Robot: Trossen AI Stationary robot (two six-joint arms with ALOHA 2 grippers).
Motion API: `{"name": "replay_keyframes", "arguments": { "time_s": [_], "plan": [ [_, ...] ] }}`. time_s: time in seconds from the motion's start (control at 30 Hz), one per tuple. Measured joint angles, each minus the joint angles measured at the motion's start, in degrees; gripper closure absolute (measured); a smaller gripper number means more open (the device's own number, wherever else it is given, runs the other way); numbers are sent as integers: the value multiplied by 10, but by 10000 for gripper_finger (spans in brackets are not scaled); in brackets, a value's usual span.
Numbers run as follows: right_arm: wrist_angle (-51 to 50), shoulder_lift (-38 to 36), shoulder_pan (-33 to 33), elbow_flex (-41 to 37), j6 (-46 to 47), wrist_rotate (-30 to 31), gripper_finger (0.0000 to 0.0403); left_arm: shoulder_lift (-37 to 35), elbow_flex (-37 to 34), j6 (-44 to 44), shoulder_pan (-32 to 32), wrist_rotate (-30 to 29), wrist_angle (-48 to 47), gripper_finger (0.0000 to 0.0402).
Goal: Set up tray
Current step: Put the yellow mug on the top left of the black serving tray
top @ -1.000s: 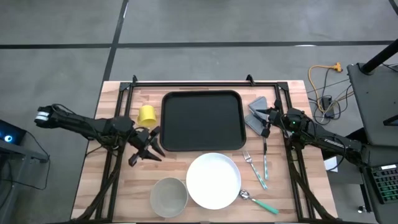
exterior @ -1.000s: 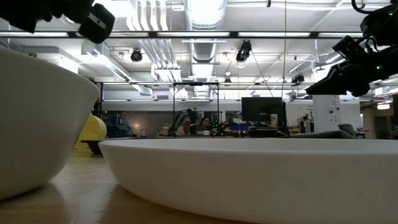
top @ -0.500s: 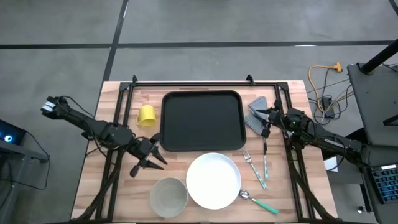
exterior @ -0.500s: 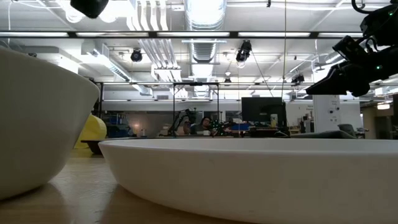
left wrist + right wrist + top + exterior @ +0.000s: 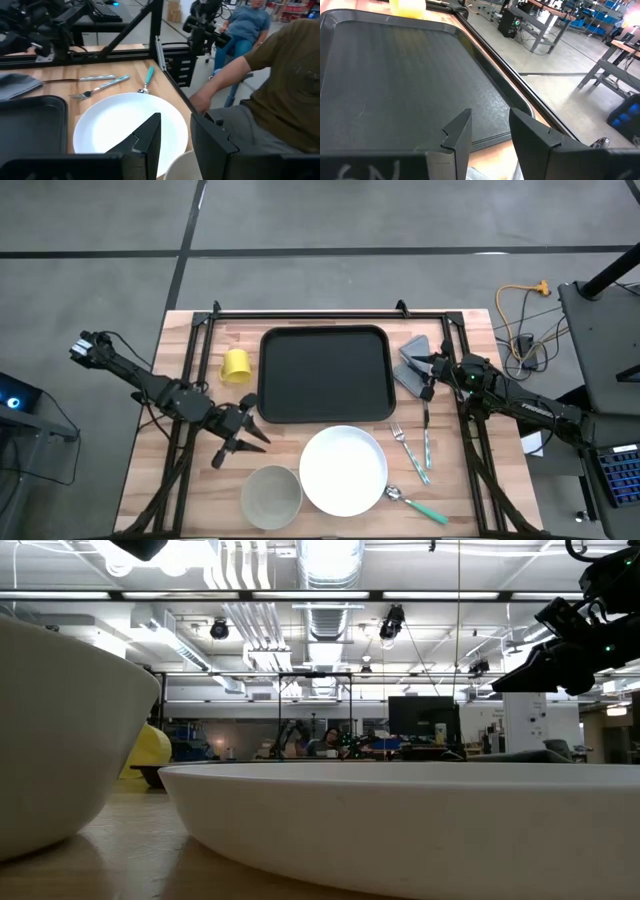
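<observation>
The black tray [image 5: 325, 375] lies flat at the table's middle, toward the far edge; it fills the right wrist view [image 5: 405, 75]. A white plate [image 5: 343, 470] rests near it, with a grey bowl [image 5: 272, 495] to the plate's left. My left gripper [image 5: 238, 442] is open. It hovers above the wood just left of the plate, pointing at the plate [image 5: 115, 120] and the bowl rim [image 5: 182, 167]. My right gripper [image 5: 428, 377] is open and waits at the tray's right edge, over a grey napkin [image 5: 412, 365].
A yellow cup [image 5: 236, 365] stands left of the tray. A fork [image 5: 400, 442], a teal-handled knife [image 5: 427, 445] and a spoon [image 5: 415, 502] lie right of the plate. A person in an olive shirt [image 5: 280, 90] sits close by the table's near right corner; another sits farther off.
My left gripper has moved toward the table's near edge, from beside the yellow cup toward the bowl and plate. Its arm has risen out of the low view's top. The right arm has kept still.
</observation>
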Motion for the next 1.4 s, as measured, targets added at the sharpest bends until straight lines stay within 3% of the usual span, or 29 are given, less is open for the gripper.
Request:
{"name": "replay_keyframes", "arguments": {
  "time_s": [0.27, 0.47, 0.73, 0.93, 1.17, 1.4],
  "plan": [
    [0, 0, 0, 0, 0, 0, 280, 31, 51, -2, -36, -78, -62, 311],
    [0, 0, 0, 0, 0, 0, 280, 113, 144, -21, -90, -218, -176, 311],
    [0, 0, 0, 0, 0, 0, 280, 259, 296, -118, -133, -383, -407, 311],
    [0, 0, 0, 0, 0, 0, 280, 366, 395, -242, -134, -437, -618, 311],
    [0, 0, 0, 0, 0, 0, 280, 464, 458, -497, -134, -459, -895, 311],
    [0, 0, 0, 0, 0, 0, 280, 458, 417, -498, -130, -452, -891, 311]
  ]
}}
